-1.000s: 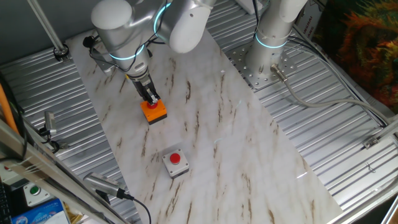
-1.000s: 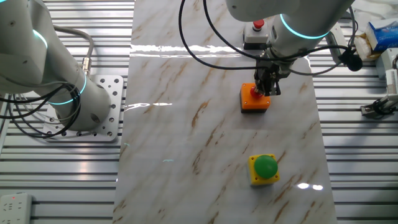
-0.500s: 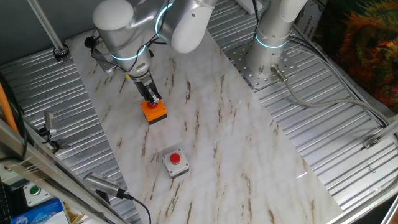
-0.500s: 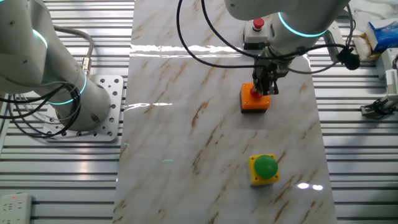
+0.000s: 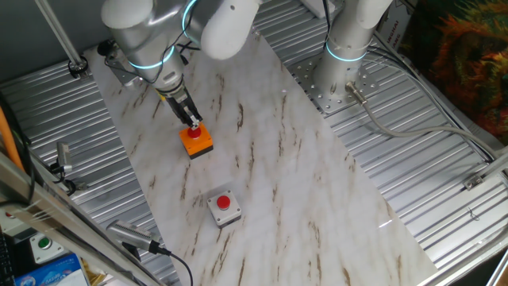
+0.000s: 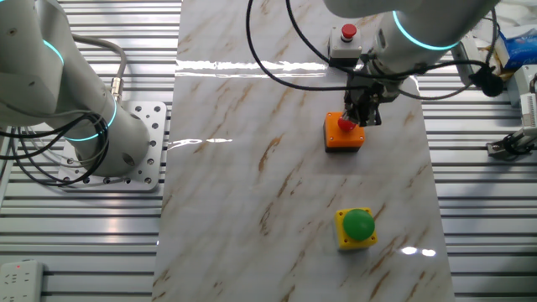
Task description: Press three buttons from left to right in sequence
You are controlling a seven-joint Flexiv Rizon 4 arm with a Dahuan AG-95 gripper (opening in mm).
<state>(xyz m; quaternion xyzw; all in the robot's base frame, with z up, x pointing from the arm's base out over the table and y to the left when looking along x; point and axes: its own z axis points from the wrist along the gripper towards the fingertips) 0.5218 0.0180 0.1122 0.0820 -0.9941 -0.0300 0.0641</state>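
Pincer (image 6: 366, 120): mine, tips at red round button on orange cube box (image 6: 345, 133), mid-slab; finger spread indiscernible. Change: arm rose slightly, red cap now exposed, so second press probably done. Next: red button on light-grey box (image 6: 346, 44), 12 o'clock. Green button on yellow box (image 6: 357, 228), 6 o'clock.

Marble-patterned white tabletop (image 5: 278, 183) carrying three small cube push-button boxes

Orange box with red button (image 5: 196, 141) near the sheet's middle; light-grey box with red button (image 5: 224, 207) and yellow box with green button (image 6: 357, 228) sit well apart on either side of it, roughly in one row. Ribbed metal surface (image 5: 421, 159) flanks the sheet on both sides.
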